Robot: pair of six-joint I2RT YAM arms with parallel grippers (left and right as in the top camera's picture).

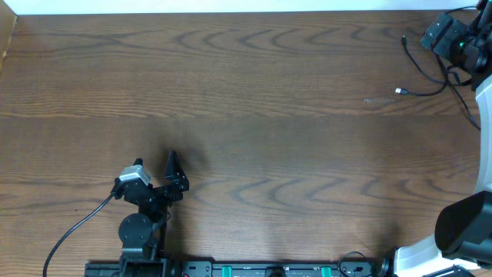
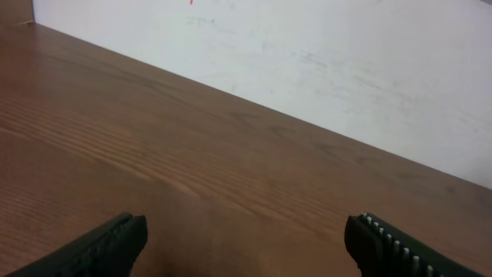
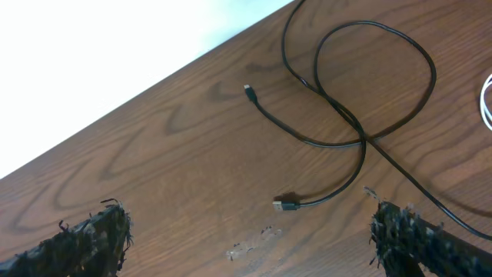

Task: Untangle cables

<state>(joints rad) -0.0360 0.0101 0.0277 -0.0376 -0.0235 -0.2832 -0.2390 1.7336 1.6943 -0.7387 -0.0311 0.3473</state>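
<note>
1 white cable (image 3: 483,104) cut off, black cable (image 3: 363,141) looped

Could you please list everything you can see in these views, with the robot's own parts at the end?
table: one, dark brown wood grain, under everything.
wall: one, white, along the table's far edge.
black cable: one, black, loosely looped and crossing itself near the table's far right corner, both plug ends lying free.
white cable: one, white, only a sliver at the right edge of the right wrist view.
left gripper: one, black, open, holding nothing, over bare table at the front left.
right gripper: one, black, open, holding nothing, facing the black cable without touching it.
</note>
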